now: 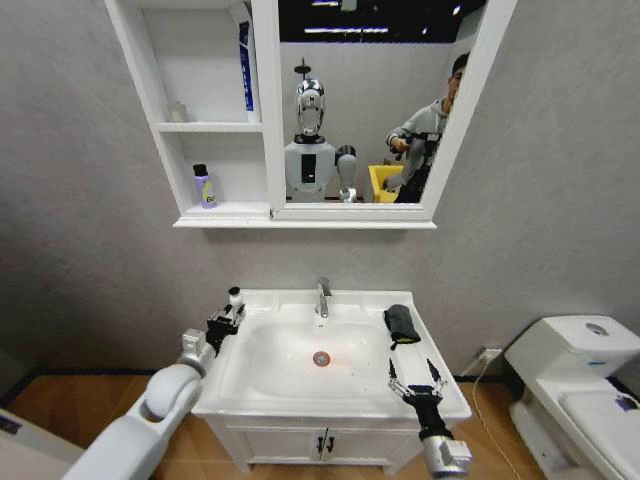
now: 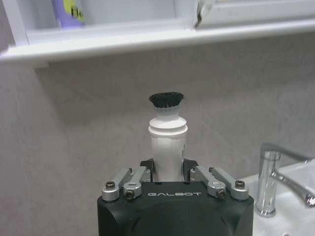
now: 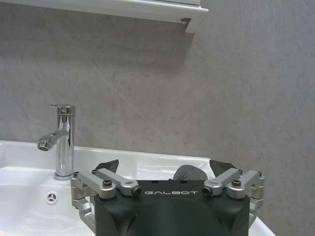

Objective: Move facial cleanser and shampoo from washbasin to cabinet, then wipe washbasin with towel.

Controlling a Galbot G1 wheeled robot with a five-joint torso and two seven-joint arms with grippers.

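While the left gripper is clamped on a white bottle w/ black cap, held upright above the washbasin's left rear corner, the right gripper hovers w/ fingers spread apart over the basin's right rim. Towel: dark, bunched on the right rim near the chrome tap, just beyond the right gripper. Cabinet on wall above: purple bottle on lower shelf, blue tube on upper.
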